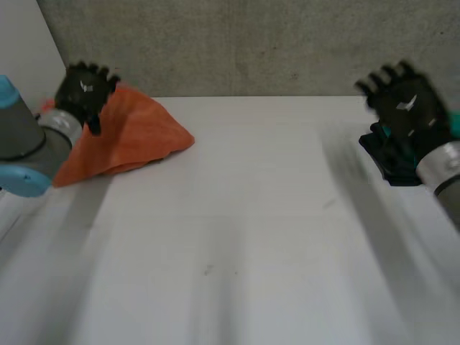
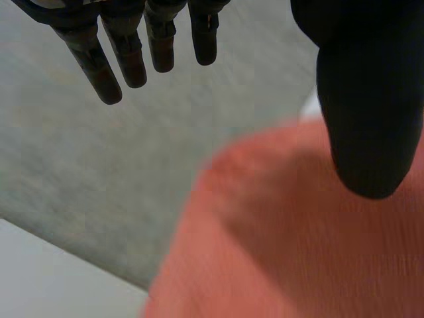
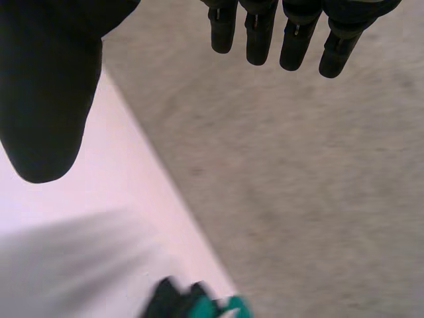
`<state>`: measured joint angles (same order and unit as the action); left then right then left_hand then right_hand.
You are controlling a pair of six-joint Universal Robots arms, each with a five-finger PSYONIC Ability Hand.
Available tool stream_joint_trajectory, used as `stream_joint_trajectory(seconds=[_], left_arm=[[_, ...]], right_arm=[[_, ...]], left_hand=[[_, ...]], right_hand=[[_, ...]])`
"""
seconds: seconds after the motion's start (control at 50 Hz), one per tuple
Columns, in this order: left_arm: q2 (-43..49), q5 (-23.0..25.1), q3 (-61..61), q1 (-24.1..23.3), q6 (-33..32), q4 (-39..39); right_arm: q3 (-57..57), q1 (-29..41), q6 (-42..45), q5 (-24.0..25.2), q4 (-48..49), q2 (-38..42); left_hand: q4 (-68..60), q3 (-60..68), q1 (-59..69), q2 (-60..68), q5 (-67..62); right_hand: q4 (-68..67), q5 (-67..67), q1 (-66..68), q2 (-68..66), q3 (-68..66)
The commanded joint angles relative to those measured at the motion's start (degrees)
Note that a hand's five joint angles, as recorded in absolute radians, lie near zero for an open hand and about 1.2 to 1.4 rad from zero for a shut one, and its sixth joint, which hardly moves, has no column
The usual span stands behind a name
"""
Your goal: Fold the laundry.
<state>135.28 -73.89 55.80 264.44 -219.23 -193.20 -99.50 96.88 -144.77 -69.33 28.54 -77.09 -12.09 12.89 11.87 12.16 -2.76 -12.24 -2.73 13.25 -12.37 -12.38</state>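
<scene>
An orange cloth (image 1: 133,136) lies bunched at the table's far left. My left hand (image 1: 85,92) is raised over its far left part, fingers straight and holding nothing. In the left wrist view the orange cloth (image 2: 298,238) lies under the thumb (image 2: 371,99), apart from the fingers (image 2: 132,46). A dark cloth with teal patches (image 1: 388,159) lies at the far right. My right hand (image 1: 404,104) hovers above it, open. In the right wrist view the fingers (image 3: 291,33) are straight and a bit of the dark and teal cloth (image 3: 192,303) sits below the palm.
The white table (image 1: 237,237) stretches bare between the two cloths. A grey wall (image 1: 251,43) runs along the table's far edge, with a white panel (image 1: 25,43) at the far left corner.
</scene>
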Motion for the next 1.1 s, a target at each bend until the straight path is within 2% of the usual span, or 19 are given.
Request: stream_joint_trajectory(seconds=[0.02,0.06,0.08,0.14,0.22,0.3,0.36,0.46,0.52,0.54,0.6,0.62,0.68,0.76,0.84,0.86,0.9,1.0,1.1], left_arm=[[13.51,4.28,-8.68,3.01,-2.34,-0.69],[15.18,4.37,-10.26,3.1,-2.34,-0.69],[16.23,4.28,-11.06,3.1,-2.34,-0.78],[15.98,4.11,-10.28,2.75,-2.43,-1.39],[9.93,3.23,-4.66,-0.14,-1.9,-4.63],[-1.14,1.12,5.18,-4.36,1.69,-12.36],[-10.28,0.86,12.47,-8.14,9.07,-15.98],[-21.18,1.38,20.82,-17.09,23.11,-15.46],[-21.82,1.38,23.12,-21.14,27.01,-14.49],[-21.03,1.47,23.91,-24.46,28.5,-13.96],[-17.88,1.12,23.83,-29.05,28.69,-13.08],[-14.29,0.86,23.05,-31.16,28.69,-12.3],[-9.09,0.68,21.29,-33.28,28.6,-10.01],[-6.87,0.59,19.44,-35.48,28.42,-5.09],[-10.11,0.5,19.26,-36.01,28.25,-3.59],[-13.26,0.42,19.61,-35.58,28.51,-3.5],[-16.44,0.15,20.22,-34.52,28.6,-3.33],[-24.0,-0.99,25.22,-26.72,28.34,-2.63],[-25.33,-0.55,29.71,-21.87,27.72,-1.22]], right_arm=[[-6.49,0.06,1.07,0.07,-0.33,0.62],[-7.19,-0.02,1.07,0.07,-0.51,0.62],[-7.89,-0.02,1.07,0.07,-0.51,0.62],[-8.25,-0.29,1.07,-0.1,-0.51,0.62],[-8.34,-2.3,1.16,-0.8,-0.77,0.45],[-8.43,-3.45,0.9,-1.07,-0.94,-0.69],[-8.43,-3.8,0.63,-1.16,-1.03,-2.36],[-8.43,-4.33,0.1,-1.33,-1.38,-4.73],[-8.51,-4.24,0.02,-1.33,-2.26,-5.61],[-8.51,-4.16,0.01,-1.33,-2.52,-5.7],[-8.6,-4.16,0.01,-1.33,-3.49,-5.62],[-8.6,-4.15,0.01,-1.33,-3.76,-5.53],[-8.69,-3.81,0.01,-1.33,-4.63,-5.09],[-8.78,-3.45,0.01,-1.33,-5.34,-3.43],[-8.43,-3.45,0.1,-1.42,-6.56,-1.84],[-8.43,-3.54,0.1,-1.51,-7.09,-1.84],[-8.16,-3.54,0.01,-1.51,-8.23,-1.84],[-6.85,-3.1,-0.95,-1.68,-16.38,-2.01],[-5.7,-0.38,-3.32,-0.81,-25.98,-2.01]], left_hand=[[-5.66,4.86,5.88,5.6,-5.0],[-15.38,14.59,15.61,15.32,-14.72],[-32.43,31.63,32.66,32.37,-31.77],[-67.81,67.02,68.04,67.75,-67.15],[-67.91,67.11,68.13,67.84,-67.24],[-67.91,67.11,68.13,67.84,-67.24],[-67.91,67.11,68.13,67.84,-67.24],[-67.91,67.11,68.13,67.84,-67.24],[-67.91,67.11,68.13,67.84,-67.24],[-67.91,67.11,68.13,67.84,-67.24],[-67.91,67.11,68.13,67.84,-67.24],[-67.91,67.11,68.13,67.84,-67.24],[-67.91,67.11,68.13,67.84,-67.24],[-28.14,27.34,28.36,28.07,-27.48],[-8.09,7.3,8.32,8.03,-7.43],[-0.88,0.09,1.11,0.82,-0.22],[-0.31,-0.49,0.53,0.24,0.35],[-0.81,0.01,1.03,0.75,-0.15],[-1.65,0.86,1.88,1.59,-0.99]], right_hand=[[2.24,2.73,-3.25,2.37,2.38],[2.24,2.73,-3.25,2.37,2.38],[2.24,2.73,-3.25,2.37,2.38],[2.24,2.73,-3.25,2.37,2.38],[2.24,2.73,-3.25,2.37,2.38],[2.24,2.73,-3.25,2.37,2.38],[2.24,2.73,-3.25,2.37,2.38],[2.24,2.73,-3.25,2.37,2.38],[2.24,2.73,-3.25,2.37,2.38],[2.24,2.73,-3.25,2.37,2.38],[2.24,2.73,-3.25,2.37,2.38],[2.24,2.73,-3.25,2.37,2.38],[2.24,2.73,-3.25,2.37,2.38],[2.24,2.73,-3.25,2.37,2.38],[2.24,2.73,-3.25,2.37,2.38],[2.24,2.73,-3.25,2.37,2.38],[2.24,2.73,-3.25,2.37,2.38],[2.24,2.73,-3.25,2.37,2.38],[2.24,2.73,-3.25,2.37,2.38]])
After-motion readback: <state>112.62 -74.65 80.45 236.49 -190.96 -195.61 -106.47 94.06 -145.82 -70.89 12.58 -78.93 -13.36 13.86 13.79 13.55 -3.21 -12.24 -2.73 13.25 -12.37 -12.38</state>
